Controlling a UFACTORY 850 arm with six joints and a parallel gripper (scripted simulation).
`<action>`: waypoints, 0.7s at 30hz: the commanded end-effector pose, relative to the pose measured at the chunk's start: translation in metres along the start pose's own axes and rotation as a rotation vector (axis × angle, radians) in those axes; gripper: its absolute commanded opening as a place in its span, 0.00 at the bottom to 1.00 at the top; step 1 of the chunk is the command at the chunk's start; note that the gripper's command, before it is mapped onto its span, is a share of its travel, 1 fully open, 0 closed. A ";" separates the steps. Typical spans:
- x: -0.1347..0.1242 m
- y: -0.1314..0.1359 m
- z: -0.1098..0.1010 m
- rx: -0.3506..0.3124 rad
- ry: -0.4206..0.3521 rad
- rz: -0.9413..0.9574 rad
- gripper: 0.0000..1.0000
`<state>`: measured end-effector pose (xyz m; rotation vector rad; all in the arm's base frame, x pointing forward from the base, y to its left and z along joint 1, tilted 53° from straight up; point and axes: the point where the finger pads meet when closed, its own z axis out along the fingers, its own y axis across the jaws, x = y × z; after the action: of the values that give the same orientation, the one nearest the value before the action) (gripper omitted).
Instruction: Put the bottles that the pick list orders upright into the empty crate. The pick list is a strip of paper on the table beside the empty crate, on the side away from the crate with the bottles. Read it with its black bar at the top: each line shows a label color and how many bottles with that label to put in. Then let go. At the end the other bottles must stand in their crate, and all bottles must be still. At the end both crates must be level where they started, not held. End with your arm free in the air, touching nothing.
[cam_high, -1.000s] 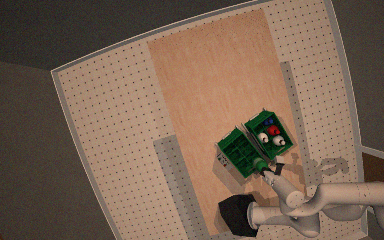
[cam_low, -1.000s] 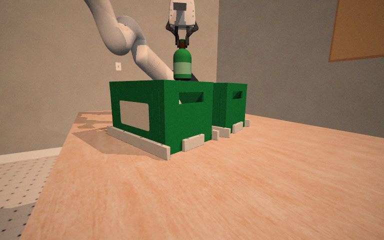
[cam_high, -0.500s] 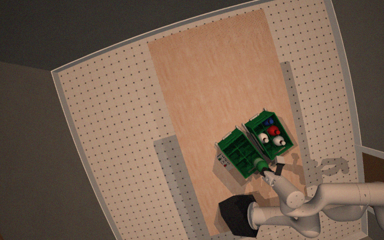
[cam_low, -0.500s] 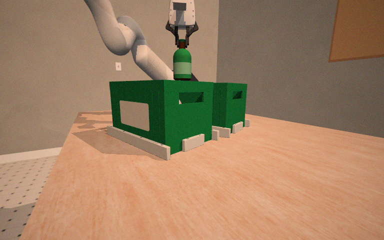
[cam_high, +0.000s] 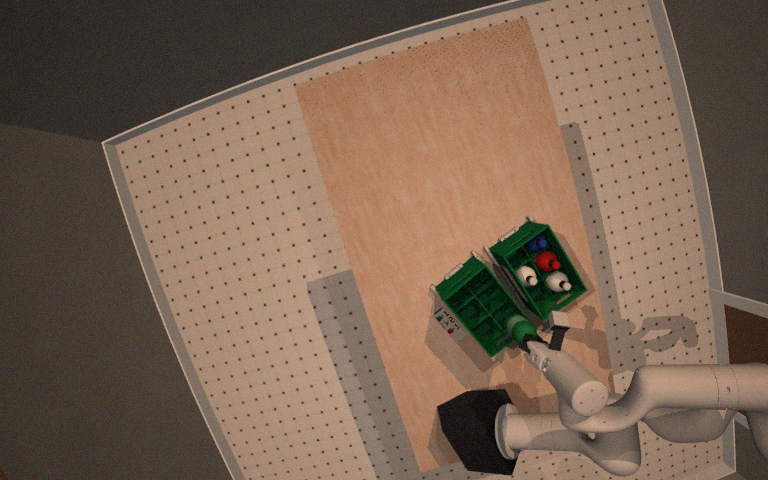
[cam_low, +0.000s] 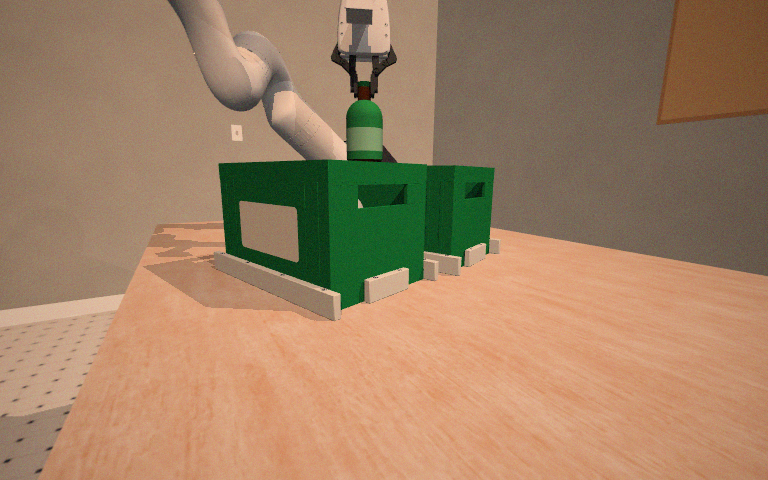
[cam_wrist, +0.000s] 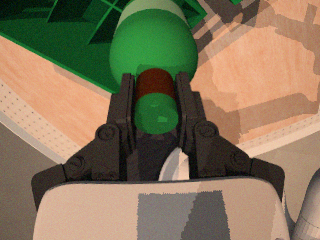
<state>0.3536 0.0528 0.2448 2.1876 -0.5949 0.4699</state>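
Partly closed, the end effector (cam_high: 531, 343) (cam_low: 364, 90) (cam_wrist: 155, 89) grips a green bottle (cam_high: 521, 328) (cam_low: 364, 130) (cam_wrist: 153, 47) by its neck — upright, above the empty crate's (cam_high: 461, 328) (cam_wrist: 60, 70) five-o'clock side in the top view.

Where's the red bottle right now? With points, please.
In the top view, the red bottle (cam_high: 546, 260) stands in the right-hand green crate (cam_high: 559, 305), between the blue bottle (cam_high: 535, 243) and the two whitish ones.

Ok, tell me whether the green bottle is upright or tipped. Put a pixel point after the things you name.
Upright: the green bottle (cam_high: 519, 328) (cam_low: 364, 127) (cam_wrist: 153, 47) hangs neck up in the exterior view.
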 end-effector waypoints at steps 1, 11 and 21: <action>0.000 0.000 0.004 0.001 0.001 0.001 0.00; 0.001 0.000 0.012 0.001 0.001 0.001 0.00; 0.001 0.000 0.022 0.001 0.001 0.001 0.00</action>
<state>0.3561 0.0380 0.2334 2.1877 -0.5949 0.4699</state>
